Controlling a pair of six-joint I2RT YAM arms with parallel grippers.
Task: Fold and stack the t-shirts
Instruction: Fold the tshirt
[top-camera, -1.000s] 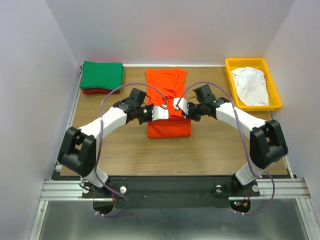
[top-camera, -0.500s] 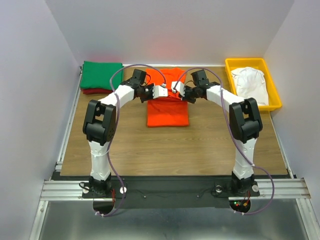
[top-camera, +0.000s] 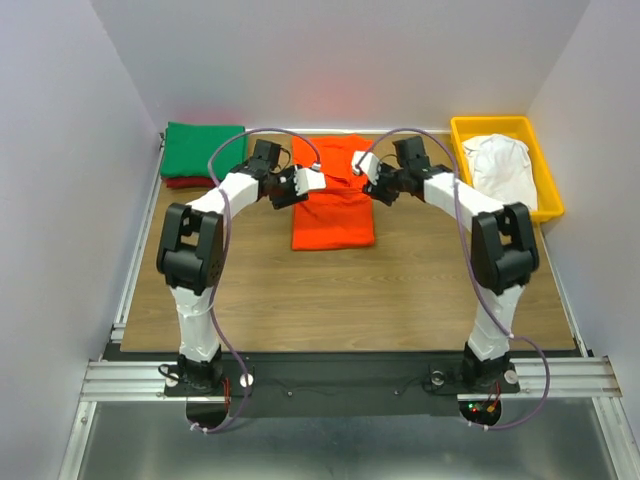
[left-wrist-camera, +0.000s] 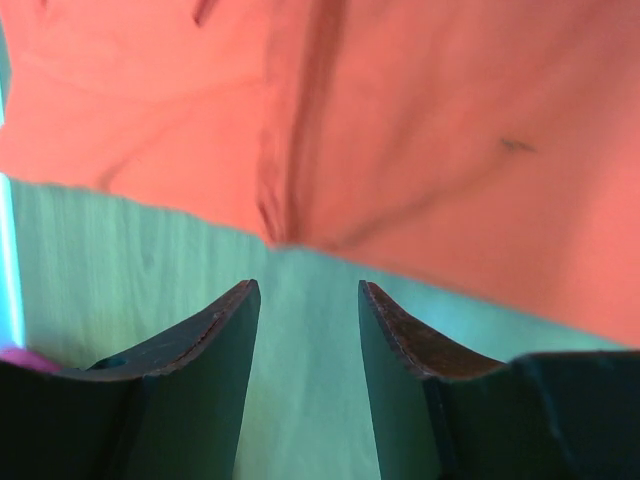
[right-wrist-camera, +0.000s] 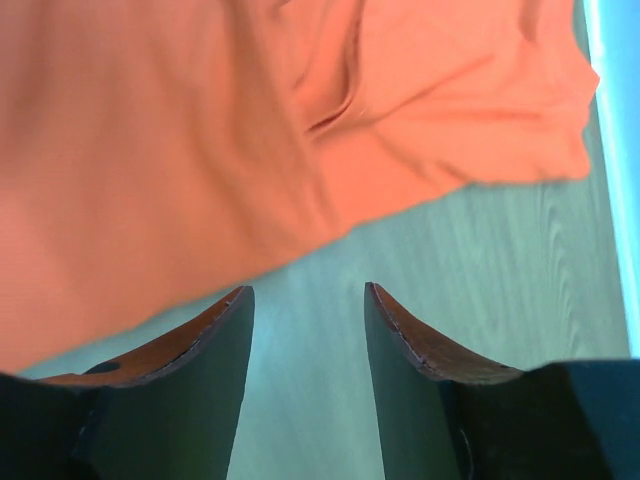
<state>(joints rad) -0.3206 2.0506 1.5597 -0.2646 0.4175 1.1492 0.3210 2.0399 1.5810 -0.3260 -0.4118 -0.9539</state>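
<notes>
Between the left hand (top-camera: 306, 182) and right hand (top-camera: 362, 168), both unclenched and empty, the orange t-shirt (top-camera: 333, 210) lay loosely folded; a careless brush could undo it.

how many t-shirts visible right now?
4. Orange shirt mid-table between the arms; green shirt folded at back left, on top of the dark red shirt, only its edge showing; white shirt bunched in the yellow tray. More could hide under the stack.
</notes>
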